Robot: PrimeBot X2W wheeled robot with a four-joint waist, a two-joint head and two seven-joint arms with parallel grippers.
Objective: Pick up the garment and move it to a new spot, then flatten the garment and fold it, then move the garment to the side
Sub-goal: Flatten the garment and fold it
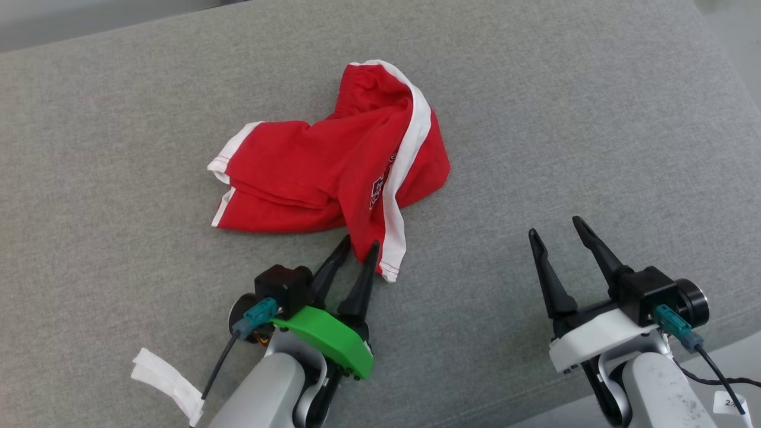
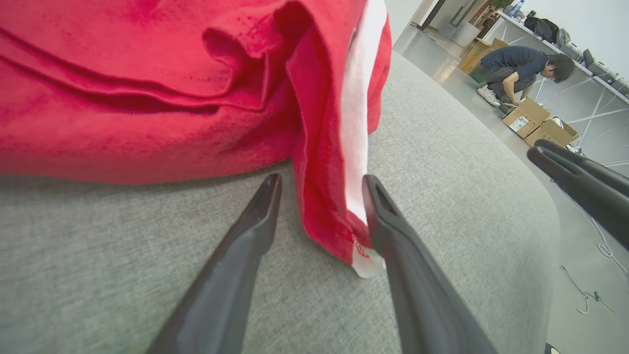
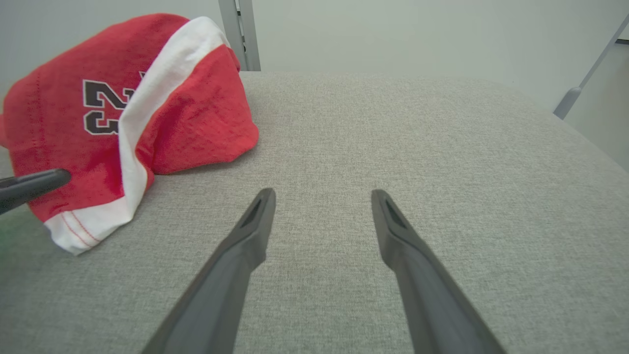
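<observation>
Red knit shorts w/ white side stripes and a dark number print (image 1: 309,172) sit in a crumpled heap on the grey woven cushion (image 1: 119,119), directly ahead of the left claw (image 1: 361,242). Left claw is spread and straddles the nearest hem corner. In the left wrist view the red/white flap (image 2: 339,196) hangs between the two tips (image 2: 322,178); the stripe touches the finger on that view's right, w/ a gap on the other side. No pinch yet.

Right claw (image 1: 556,227) is also spread, nothing between its fingers, bare cushion ahead. Shorts lie off to its left, near but apart (right wrist view (image 3: 73,123)).

Progress est.: step 1 (pick up + move) not done, looks like pre-grasp. Flatten, fold and move aside are all left. Fabric is twisted w/ layers overlapping, so flattening prob needs both claws. Next req: close left claw on the hem corner. Risk: it catches only the thin edge and slips.
</observation>
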